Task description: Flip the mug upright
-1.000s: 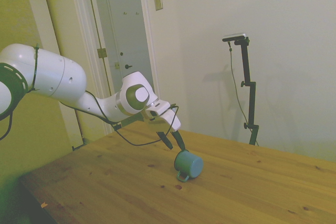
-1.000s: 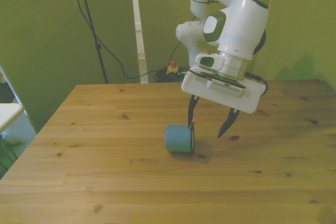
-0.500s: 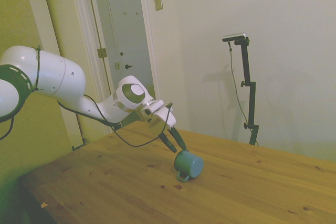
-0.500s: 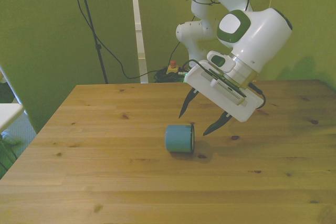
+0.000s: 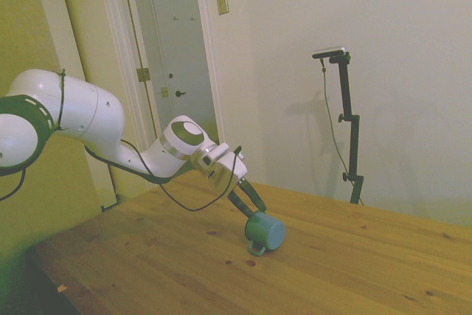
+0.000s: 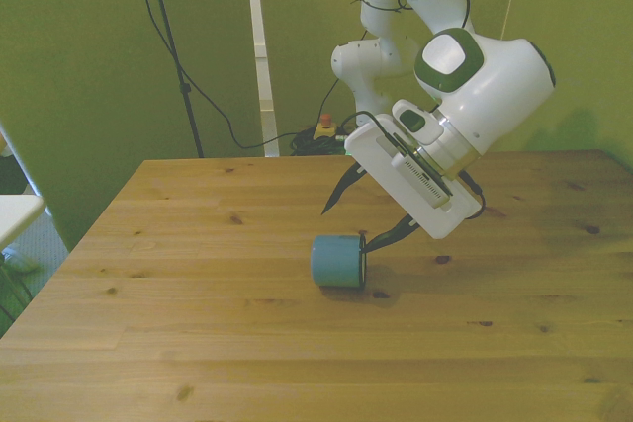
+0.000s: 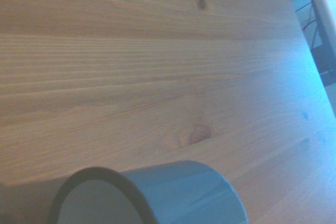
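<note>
So the teal mug [image 6: 338,261] is lying on its side out near the middle of the wooden table [image 6: 198,323], with its rim turned toward the front view's right and the handle [image 5: 255,248] down against the wood in the side view. My gripper [image 6: 359,217] is tilted over hard with the fingers spread wide, holding nothing. One fingertip [image 6: 374,242] sits right at the mug's rim while the other is up and apart, toward the table's far side.
</note>
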Robot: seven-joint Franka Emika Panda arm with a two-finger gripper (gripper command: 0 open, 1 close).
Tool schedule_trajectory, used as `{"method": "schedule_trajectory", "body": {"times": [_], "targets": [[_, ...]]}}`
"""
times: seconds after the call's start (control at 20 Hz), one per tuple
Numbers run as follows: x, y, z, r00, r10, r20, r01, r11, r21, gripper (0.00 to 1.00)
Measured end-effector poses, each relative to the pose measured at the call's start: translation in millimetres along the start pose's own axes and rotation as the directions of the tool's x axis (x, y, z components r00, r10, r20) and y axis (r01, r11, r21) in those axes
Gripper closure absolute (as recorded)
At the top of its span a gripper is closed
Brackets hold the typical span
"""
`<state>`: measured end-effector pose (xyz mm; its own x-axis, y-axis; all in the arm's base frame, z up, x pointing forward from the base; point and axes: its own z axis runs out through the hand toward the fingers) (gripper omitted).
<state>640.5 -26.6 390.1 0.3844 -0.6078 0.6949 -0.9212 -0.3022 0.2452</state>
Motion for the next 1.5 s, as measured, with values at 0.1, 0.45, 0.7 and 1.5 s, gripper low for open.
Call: {"method": "schedule_trajectory", "body": {"times": [0.1, 0.45, 0.7, 1.5], "targets": [[0, -2, 4, 1.0, 0.0, -0.02, -0.001, 1.0, -0.013, 0.0], [-3, -6, 21, 0.999, -0.002, -0.037, 0.0, 0.998, -0.059, 1.0], [-1, -8, 22, 0.999, 0.001, -0.04, -0.004, 0.998, -0.061, 1.0], [0, -7, 35, 0.999, 0.002, -0.033, -0.005, 0.997, -0.08, 1.0]]}}
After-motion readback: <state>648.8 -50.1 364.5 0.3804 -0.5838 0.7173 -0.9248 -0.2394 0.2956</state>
